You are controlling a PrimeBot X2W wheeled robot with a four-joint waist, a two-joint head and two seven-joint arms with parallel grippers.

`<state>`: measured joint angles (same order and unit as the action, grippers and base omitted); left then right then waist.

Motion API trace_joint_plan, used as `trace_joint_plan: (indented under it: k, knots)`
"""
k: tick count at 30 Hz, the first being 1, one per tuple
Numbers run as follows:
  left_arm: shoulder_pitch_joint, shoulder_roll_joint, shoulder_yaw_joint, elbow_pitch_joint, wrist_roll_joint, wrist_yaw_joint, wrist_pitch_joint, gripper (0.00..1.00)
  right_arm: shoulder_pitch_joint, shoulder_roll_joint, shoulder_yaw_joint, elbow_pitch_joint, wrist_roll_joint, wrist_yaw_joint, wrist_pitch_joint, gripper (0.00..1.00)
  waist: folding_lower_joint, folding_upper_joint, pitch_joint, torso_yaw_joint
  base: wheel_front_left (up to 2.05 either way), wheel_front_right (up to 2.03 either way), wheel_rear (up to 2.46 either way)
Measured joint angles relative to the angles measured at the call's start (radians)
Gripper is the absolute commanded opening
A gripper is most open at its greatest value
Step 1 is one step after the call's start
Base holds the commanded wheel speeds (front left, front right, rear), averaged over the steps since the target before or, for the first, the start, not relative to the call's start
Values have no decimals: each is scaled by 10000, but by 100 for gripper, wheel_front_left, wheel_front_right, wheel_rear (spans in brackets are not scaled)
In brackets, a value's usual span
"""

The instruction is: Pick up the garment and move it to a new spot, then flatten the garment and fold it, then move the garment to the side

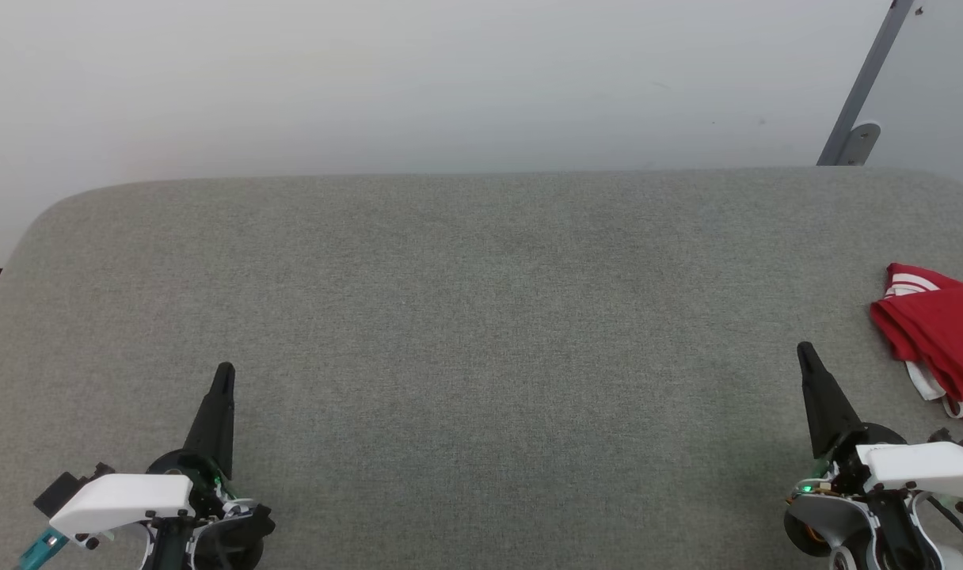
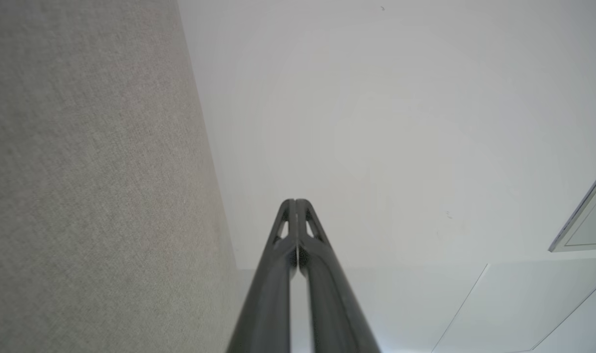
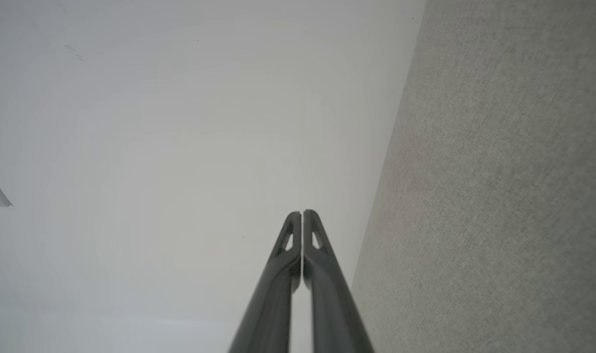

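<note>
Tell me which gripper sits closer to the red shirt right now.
The right gripper: the shirt lies just beside it on the table's right side; the left gripper is far across the table.

Bare robot test room or lab, by the look of it. Wide bench [image 1: 481,261] padded in grey woven cloth, far corners rounded, set before a plain white wall [image 1: 371,79]. Slanted grey metal strut [image 1: 865,87] with a bracket past the far right corner. Pale panels [image 2: 499,304] with thin seams. Left gripper [image 1: 225,372] and right gripper [image 1: 805,350] over the near edge.
</note>
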<state>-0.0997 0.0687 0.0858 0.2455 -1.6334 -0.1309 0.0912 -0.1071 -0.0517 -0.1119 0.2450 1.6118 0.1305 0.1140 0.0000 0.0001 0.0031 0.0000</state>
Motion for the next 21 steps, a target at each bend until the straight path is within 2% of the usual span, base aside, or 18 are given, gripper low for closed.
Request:
trace_joint_plan:
  k: [21]
  knots:
    - [-2, -38, 69, 2, 19, 0, 69, 0, 0, 6, -8, 2, 0, 0, 2, 0, 0, 0, 0, 0, 0, 0, 0]
